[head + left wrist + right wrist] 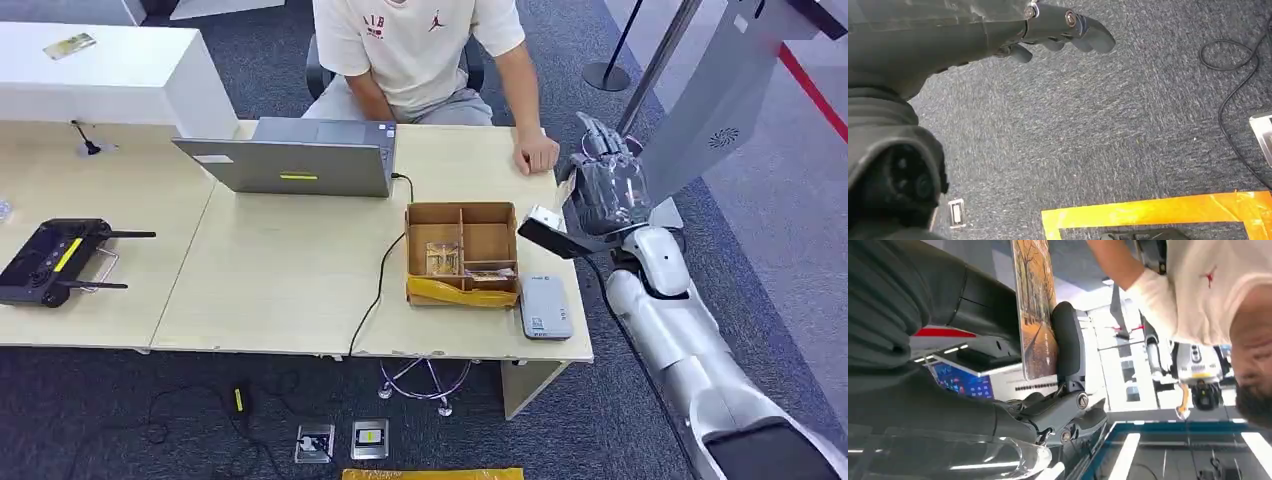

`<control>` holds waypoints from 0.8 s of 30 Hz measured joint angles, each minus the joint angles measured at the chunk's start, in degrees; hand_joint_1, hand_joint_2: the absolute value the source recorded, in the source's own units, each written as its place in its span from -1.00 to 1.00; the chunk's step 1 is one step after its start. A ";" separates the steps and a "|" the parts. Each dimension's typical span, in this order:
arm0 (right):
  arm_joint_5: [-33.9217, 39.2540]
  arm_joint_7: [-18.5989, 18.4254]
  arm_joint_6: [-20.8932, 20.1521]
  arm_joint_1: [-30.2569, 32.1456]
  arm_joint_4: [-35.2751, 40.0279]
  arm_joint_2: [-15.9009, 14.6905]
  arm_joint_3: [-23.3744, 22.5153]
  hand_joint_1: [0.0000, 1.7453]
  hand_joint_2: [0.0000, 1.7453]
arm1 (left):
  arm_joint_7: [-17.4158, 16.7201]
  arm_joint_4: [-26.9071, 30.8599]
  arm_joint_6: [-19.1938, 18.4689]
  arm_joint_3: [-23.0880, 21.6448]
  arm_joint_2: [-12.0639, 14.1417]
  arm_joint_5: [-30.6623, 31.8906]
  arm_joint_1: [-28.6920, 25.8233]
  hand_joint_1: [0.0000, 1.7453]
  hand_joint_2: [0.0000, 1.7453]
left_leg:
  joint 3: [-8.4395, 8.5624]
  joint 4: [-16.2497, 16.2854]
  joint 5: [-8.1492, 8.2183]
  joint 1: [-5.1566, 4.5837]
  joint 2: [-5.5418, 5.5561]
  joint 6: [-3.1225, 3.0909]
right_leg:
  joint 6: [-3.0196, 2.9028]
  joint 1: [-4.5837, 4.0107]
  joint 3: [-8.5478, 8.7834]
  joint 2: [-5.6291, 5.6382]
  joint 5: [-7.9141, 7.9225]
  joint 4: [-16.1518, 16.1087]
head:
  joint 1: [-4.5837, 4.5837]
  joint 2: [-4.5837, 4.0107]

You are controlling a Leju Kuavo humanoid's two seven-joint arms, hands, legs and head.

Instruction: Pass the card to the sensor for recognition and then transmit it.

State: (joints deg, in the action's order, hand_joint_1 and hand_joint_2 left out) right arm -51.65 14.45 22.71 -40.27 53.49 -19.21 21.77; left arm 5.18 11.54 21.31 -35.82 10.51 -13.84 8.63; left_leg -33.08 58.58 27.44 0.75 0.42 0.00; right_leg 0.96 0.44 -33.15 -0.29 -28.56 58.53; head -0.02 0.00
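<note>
Head view, right of frame: right hand (607, 190) pinches card (1035, 310), raised above the desk; sensor (545, 307) lies below it; left hand (1048, 30) holds nothing, fingers loosely curled.

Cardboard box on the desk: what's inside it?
The cardboard box has compartments: two near ones hold small yellowish packets, contents unreadable. The far ones look empty; the front wall hides part of the floor.

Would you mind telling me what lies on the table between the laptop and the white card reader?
In the head view, the cardboard box with cards in its compartments sits between the laptop and the card reader, with a black cable beside it.
</note>
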 joint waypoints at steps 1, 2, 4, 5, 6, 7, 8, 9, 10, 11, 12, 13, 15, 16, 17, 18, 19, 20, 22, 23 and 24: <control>0.00 -0.32 -0.33 1.30 0.89 -0.50 -0.04 0.98 1.00 | 0.00 0.00 0.02 0.00 0.00 -0.07 -0.03 -1.00 -1.00 | 0.00 0.00 0.01 0.00 0.00 -0.01 | 0.00 0.00 0.00 0.00 0.00 0.00 | -0.04 0.00; 0.00 -0.57 -0.59 2.55 1.60 -0.92 -0.11 0.98 1.00 | 0.00 0.00 0.02 0.00 -0.02 -0.11 -0.03 -1.00 -1.00 | 0.00 0.00 0.01 0.00 0.00 -0.02 | 0.00 0.00 0.01 0.00 0.00 0.00 | -0.02 0.00; 0.00 -0.94 -1.18 4.71 3.08 -1.90 -0.24 0.98 1.00 | 0.00 0.00 0.04 0.00 -0.04 -0.15 -0.07 -1.00 -1.00 | -0.01 0.00 0.02 -0.01 0.00 -0.02 | 0.00 0.01 0.00 0.01 0.00 0.00 | -0.04 0.00; 0.00 -1.11 -1.22 5.61 3.52 -2.23 -0.35 0.98 1.00 | 0.00 0.00 0.04 0.00 -0.04 -0.17 -0.07 -1.00 -1.00 | 0.00 0.00 0.02 -0.01 -0.01 -0.02 | 0.00 0.01 0.00 0.02 0.00 0.00 | -0.02 0.00; 0.00 -1.24 -1.20 6.38 3.91 -2.53 -0.37 0.92 1.00 | 0.00 0.00 0.07 0.00 -0.04 -0.17 -0.07 -1.00 -1.00 | 0.00 0.00 0.03 -0.01 -0.02 -0.01 | 0.00 0.01 0.00 0.03 0.00 0.00 | -0.02 0.00; 0.02 -1.35 -1.18 7.15 4.24 -2.93 -0.42 0.90 1.00 | 0.00 0.00 0.07 0.00 -0.07 -0.17 -0.07 -1.00 -1.00 | 0.01 0.00 0.03 -0.01 -0.03 -0.01 | 0.00 0.01 0.00 0.03 0.00 0.00 | -0.02 0.00; 0.04 -1.40 -1.11 7.91 4.54 -3.25 -0.55 0.92 1.00 | 0.00 0.00 0.07 0.00 -0.07 -0.17 -0.07 -1.00 -1.00 | 0.01 0.00 0.03 -0.01 -0.03 -0.01 | 0.00 0.01 0.01 0.02 0.00 -0.01 | -0.02 0.00; 0.04 -1.46 -1.09 8.67 4.83 -3.52 -0.72 0.94 1.00 | 0.00 0.00 0.07 0.00 -0.07 -0.17 -0.08 -1.00 -1.00 | 0.01 0.00 0.03 -0.01 -0.02 -0.01 | 0.00 0.01 0.01 0.02 0.00 0.00 | -0.02 0.00; 0.04 -1.62 -1.03 9.35 5.02 -3.71 -0.90 0.94 1.00 | 0.00 0.00 0.07 0.00 -0.07 -0.20 -0.09 -1.00 -1.00 | 0.00 0.00 0.03 -0.01 -0.02 -0.01 | 0.00 0.01 0.00 0.02 0.00 0.00 | -0.04 0.00; 0.02 -1.81 -0.98 9.95 5.20 -3.89 -0.96 0.94 1.00 | 0.00 0.00 0.07 0.00 -0.07 -0.20 -0.09 -1.00 -1.00 | 0.01 0.00 0.03 0.00 -0.03 -0.01 | 0.00 0.00 0.00 0.03 0.00 0.00 | -0.02 0.00; -0.02 -1.83 -0.96 10.40 5.29 -4.00 -0.98 0.92 1.00 | 0.02 0.00 0.07 0.00 -0.07 -0.24 -0.08 -1.00 -1.00 | 0.01 0.00 0.03 0.00 -0.03 -0.01 | 0.00 0.00 0.00 0.04 0.00 0.00 | -0.02 0.00; -0.04 -1.83 -0.96 10.73 5.31 -4.13 -1.01 0.92 1.00 | 0.02 0.00 0.07 0.00 -0.07 -0.31 -0.08 -1.00 -1.00 | 0.01 0.00 0.03 0.00 -0.05 -0.01 | 0.00 0.00 0.00 0.05 0.00 0.00 | -0.04 0.00; -0.33 -1.81 -0.94 11.25 5.31 -4.24 -1.20 0.92 1.00 | 0.00 0.00 0.11 0.00 -0.09 -0.44 -0.08 -1.00 -1.00 | 0.01 0.00 0.03 0.00 -0.05 -0.01 | 0.00 0.00 0.00 0.05 0.00 0.00 | -0.02 0.00; -0.39 -1.75 -0.96 11.47 5.31 -4.22 -1.29 0.88 1.00 | 0.00 0.00 0.17 0.00 -0.13 -0.50 -0.08 -1.00 -1.00 | 0.01 0.00 0.03 0.00 -0.05 -0.01 | 0.00 0.00 0.00 0.05 0.00 0.00 | -0.02 0.00; -0.57 -1.68 -0.94 11.58 5.29 -4.22 -1.29 0.88 1.00 | 0.00 0.00 0.22 0.00 -0.15 -0.55 -0.07 -1.00 -1.00 | 0.01 0.00 0.03 0.00 -0.05 -0.01 | 0.00 0.00 0.00 0.05 0.00 0.00 | -0.04 0.00; -0.72 -1.55 -0.96 11.65 5.31 -4.22 -1.29 0.92 1.00 | 0.00 0.00 0.24 0.00 -0.17 -0.59 -0.07 -1.00 -1.00 | 0.01 0.00 0.03 0.00 -0.05 -0.01 | 0.00 0.00 0.00 0.05 0.00 0.00 | -0.02 0.00; -0.94 -1.40 -0.96 11.71 5.29 -4.22 -1.29 0.88 1.00 | 0.00 0.00 0.24 0.00 -0.22 -0.63 -0.07 -1.00 -1.00 | 0.01 0.00 0.03 0.00 -0.05 -0.01 | 0.00 0.00 0.00 0.05 0.00 0.00 | -0.04 0.00; -0.96 -1.35 -0.94 11.79 5.29 -4.19 -1.29 0.90 1.00 | 0.00 0.00 0.24 0.00 -0.28 -0.68 -0.07 -1.00 -1.00 | 0.01 0.00 0.03 0.00 -0.06 -0.01 | 0.00 0.00 0.00 0.05 0.00 0.00 | -0.02 0.00; -0.98 -1.33 -0.94 12.01 5.29 -4.13 -1.29 0.94 1.00 | 0.00 0.00 0.24 0.00 -0.37 -0.70 -0.07 -1.00 -1.00 | 0.01 0.00 0.03 0.00 -0.06 -0.01 | 0.00 0.00 0.00 0.04 0.00 0.00 | -0.04 0.00; -0.96 -1.33 -0.94 12.12 5.29 -4.06 -1.29 0.94 1.00 | 0.00 0.00 0.24 0.00 -0.42 -0.70 -0.07 -1.00 -1.00 | 0.00 0.00 0.03 0.00 -0.06 -0.01 | 0.00 0.00 0.00 0.04 0.00 0.00 | -0.02 0.00; -0.96 -1.33 -0.94 12.22 5.29 -4.00 -1.29 0.92 1.00 | 0.00 0.00 0.22 0.00 -0.46 -0.70 -0.07 -1.00 -1.00 | 0.00 0.00 0.03 -0.01 -0.06 -0.01 | 0.00 0.01 0.00 0.04 0.00 0.00 | -0.04 0.00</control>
State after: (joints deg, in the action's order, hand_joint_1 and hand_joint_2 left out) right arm -52.61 13.11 21.77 -28.04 58.77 -23.21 20.48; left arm 5.18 11.54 21.53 -35.82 10.05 -14.53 8.56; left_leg -33.08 58.57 27.47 0.75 0.36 -0.01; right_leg 0.96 0.44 -33.15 -0.25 -28.56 58.53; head -0.07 0.00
